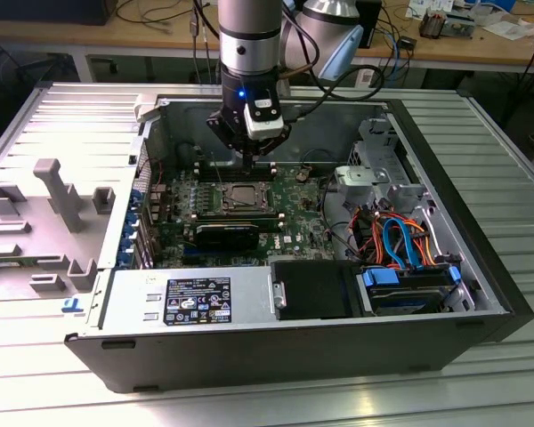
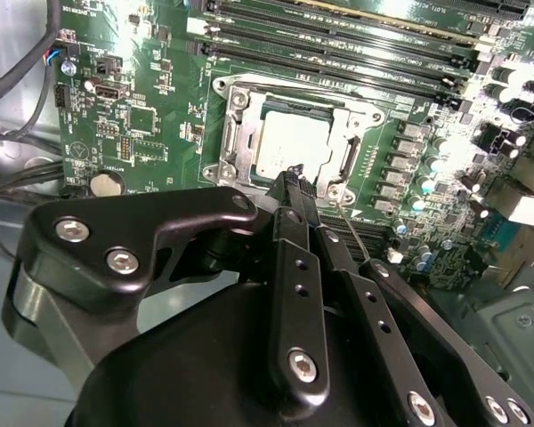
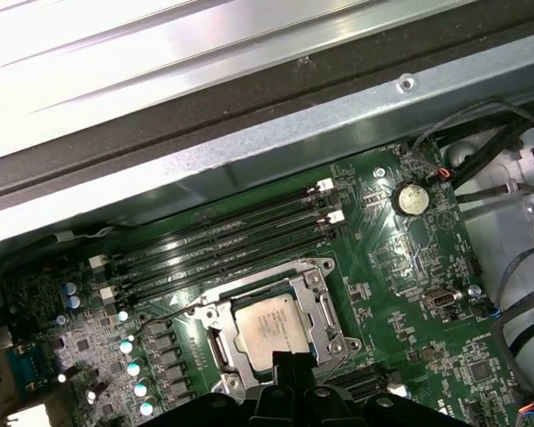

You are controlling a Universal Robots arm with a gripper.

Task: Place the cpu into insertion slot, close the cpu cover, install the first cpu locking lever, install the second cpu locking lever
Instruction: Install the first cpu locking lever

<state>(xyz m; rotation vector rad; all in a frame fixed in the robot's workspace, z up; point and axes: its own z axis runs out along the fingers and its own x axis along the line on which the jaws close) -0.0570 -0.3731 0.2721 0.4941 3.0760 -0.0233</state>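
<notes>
The cpu (image 2: 289, 147) (image 3: 271, 329), a silvery square chip, lies in the insertion slot (image 1: 240, 196) on the green board. The cpu cover (image 2: 236, 133) (image 3: 319, 298), a thin metal frame, lies flat around the chip. A thin wire locking lever (image 2: 354, 233) (image 3: 165, 311) sticks out from one side of the socket. My gripper (image 1: 254, 158) (image 2: 295, 176) (image 3: 289, 363) hangs just over the socket's edge, its black fingers pressed together with nothing visible between them.
Long memory slots (image 3: 222, 240) run beside the socket. A black drive box (image 1: 311, 289) and a silver power supply (image 1: 187, 298) fill the case's near side. Coloured cables (image 1: 400, 240) crowd the exterior view's right. A grey fixture (image 1: 62, 191) stands outside the case at the left.
</notes>
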